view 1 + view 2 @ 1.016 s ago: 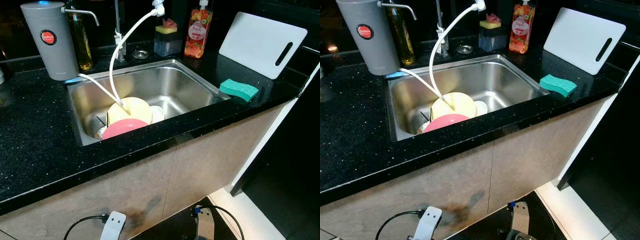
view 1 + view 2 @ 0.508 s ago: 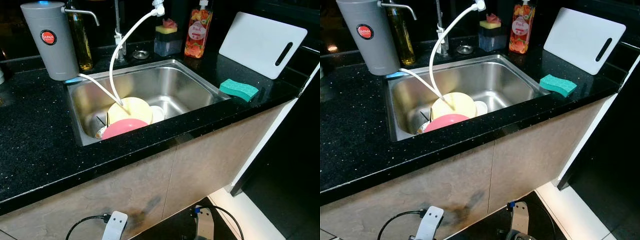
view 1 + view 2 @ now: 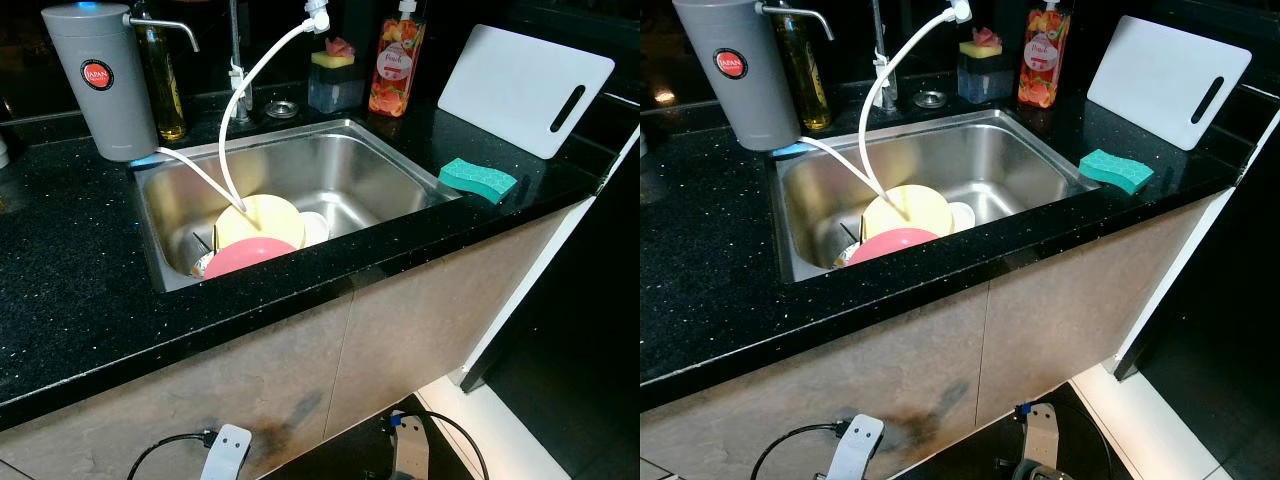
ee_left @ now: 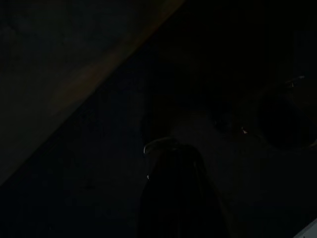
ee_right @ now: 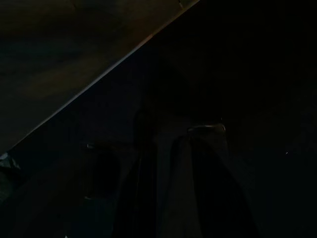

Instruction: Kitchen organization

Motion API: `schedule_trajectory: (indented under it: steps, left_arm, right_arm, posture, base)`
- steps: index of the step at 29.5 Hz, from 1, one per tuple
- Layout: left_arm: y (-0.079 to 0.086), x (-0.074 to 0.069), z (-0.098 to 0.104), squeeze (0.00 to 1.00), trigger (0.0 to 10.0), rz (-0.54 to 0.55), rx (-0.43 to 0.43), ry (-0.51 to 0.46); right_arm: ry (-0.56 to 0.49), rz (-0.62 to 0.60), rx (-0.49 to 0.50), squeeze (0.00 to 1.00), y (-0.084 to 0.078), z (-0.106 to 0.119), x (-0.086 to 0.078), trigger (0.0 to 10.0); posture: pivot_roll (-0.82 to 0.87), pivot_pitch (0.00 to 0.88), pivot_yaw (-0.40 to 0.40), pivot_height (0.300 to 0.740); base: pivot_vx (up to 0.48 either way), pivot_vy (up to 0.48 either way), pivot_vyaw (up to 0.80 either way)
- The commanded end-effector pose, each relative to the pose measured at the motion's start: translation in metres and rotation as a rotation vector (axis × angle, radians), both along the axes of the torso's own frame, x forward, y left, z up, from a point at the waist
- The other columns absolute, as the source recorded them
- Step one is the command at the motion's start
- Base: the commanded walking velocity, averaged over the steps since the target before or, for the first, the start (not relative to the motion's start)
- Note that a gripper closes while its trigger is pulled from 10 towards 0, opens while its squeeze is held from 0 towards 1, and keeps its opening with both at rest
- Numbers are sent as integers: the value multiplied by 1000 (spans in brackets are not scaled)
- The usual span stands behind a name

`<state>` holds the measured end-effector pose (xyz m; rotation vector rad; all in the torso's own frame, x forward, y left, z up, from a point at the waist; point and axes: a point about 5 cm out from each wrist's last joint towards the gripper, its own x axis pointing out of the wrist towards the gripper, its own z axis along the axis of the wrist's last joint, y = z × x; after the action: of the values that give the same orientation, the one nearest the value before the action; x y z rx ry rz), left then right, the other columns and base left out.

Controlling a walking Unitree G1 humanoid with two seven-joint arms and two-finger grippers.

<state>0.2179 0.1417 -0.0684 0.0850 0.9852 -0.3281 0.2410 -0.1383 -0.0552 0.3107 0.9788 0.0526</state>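
A steel sink (image 3: 370,175) is set in a black speckled counter (image 3: 70,270). In the sink's near left corner a yellow plate (image 3: 262,218) leans behind a pink plate (image 3: 245,255), with a small white dish (image 3: 315,226) beside them and cutlery (image 3: 203,243) at their left. A green sponge (image 3: 478,178) lies on the counter right of the sink. Both arms hang idle low in front of the cabinet: the left arm (image 3: 226,450) and the right arm (image 3: 408,450) show at the bottom edge. The wrist views are nearly black.
A grey water filter (image 3: 100,80) and an oil bottle (image 3: 163,80) stand back left. White hoses (image 3: 235,120) run from the tap into the sink. A soap bottle (image 3: 395,65), a sponge holder (image 3: 334,80) and a leaning white cutting board (image 3: 525,88) line the back.
The silver part of the left arm at the bottom edge has barely moved. Nothing on the counter or in the sink has moved.
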Motion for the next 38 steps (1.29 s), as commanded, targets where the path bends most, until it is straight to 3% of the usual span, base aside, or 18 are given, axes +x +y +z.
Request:
schedule_trajectory:
  steps: [1,9,18,25,29,34,35,37,38]
  left_arm:
    - [6,-10,-5,0,10000,0,13,30]
    - [6,-10,-6,0,10000,11,14,28]
    - [12,-9,-6,0,10000,130,-5,30]
    - [17,-8,-5,0,10000,187,-2,26]
    - [25,-4,-3,0,10000,218,62,-8]
    - [25,-2,-1,0,10000,250,36,-24]
    - [25,0,0,0,10000,261,20,-30]
    - [17,6,4,0,10000,215,-35,-46]
    - [17,6,4,0,10000,215,-35,-46]
  right_arm:
    - [32,-6,0,0,-1,-5,-8,10000]
    - [34,-3,1,0,1,-6,-9,10000]
    - [36,-8,7,0,2,-7,-10,10000]
    - [32,-15,9,0,1,-5,-7,10000]
    - [9,-39,-7,0,-4,-2,-2,10000]
    - [-31,-32,-43,0,-8,3,5,10000]
    - [-47,-24,-54,0,-9,5,8,10000]
    - [-66,116,-91,0,-3,8,11,10000]
    - [-66,116,-91,0,-3,8,11,10000]
  posture:
    - [77,118,-32,740]
    - [78,115,-33,740]
    - [80,122,-34,740]
    - [81,126,-34,740]
    - [75,130,-34,740]
    - [75,133,-28,740]
    - [74,133,-31,740]
    - [74,134,-36,740]
    - [74,134,-36,740]
  base:
    - [0,0,0]
    - [0,0,0]
    - [0,0,0]
    - [0,0,0]
    - [0,0,0]
    - [0,0,0]
    - [0,0,0]
    - [0,0,0]
    - [0,0,0]
